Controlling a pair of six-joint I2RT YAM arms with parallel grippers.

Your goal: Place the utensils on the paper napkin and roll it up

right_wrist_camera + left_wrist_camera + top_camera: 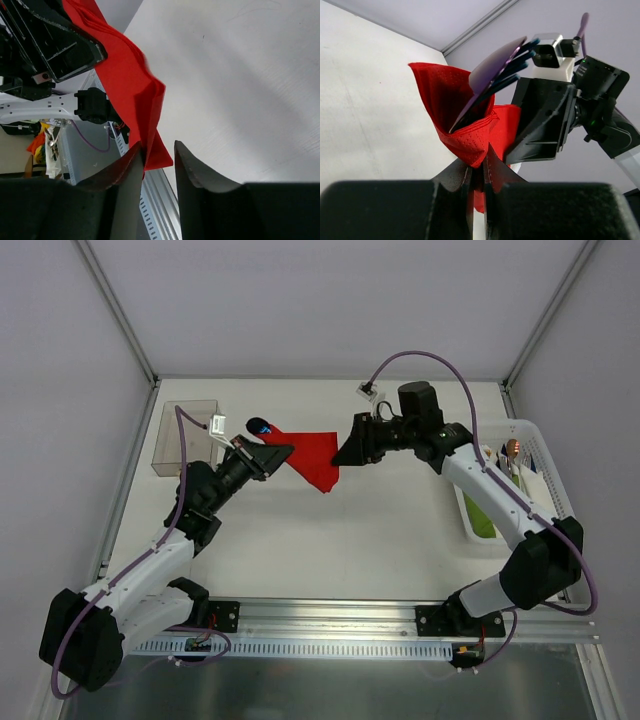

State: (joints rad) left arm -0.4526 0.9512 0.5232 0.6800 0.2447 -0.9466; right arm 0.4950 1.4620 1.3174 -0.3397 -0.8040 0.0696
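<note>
The red paper napkin (315, 455) hangs folded between my two grippers near the table's far middle. My left gripper (268, 456) is shut on its left end, and in the left wrist view the jaws (479, 162) pinch the napkin (465, 135). The utensils (495, 70), with iridescent blue-purple heads, stick out of the wrapped napkin; their heads show in the top view (258, 425). My right gripper (350, 448) is at the napkin's right edge. In the right wrist view it (159, 146) is open, with the napkin's corner (140, 100) against the left finger.
A clear plastic box (185, 437) stands at the far left. A white basket (552, 475) at the right holds green napkin bundles (480, 515) and a copper-headed utensil (513, 448). The metal rail (330, 615) runs along the near edge.
</note>
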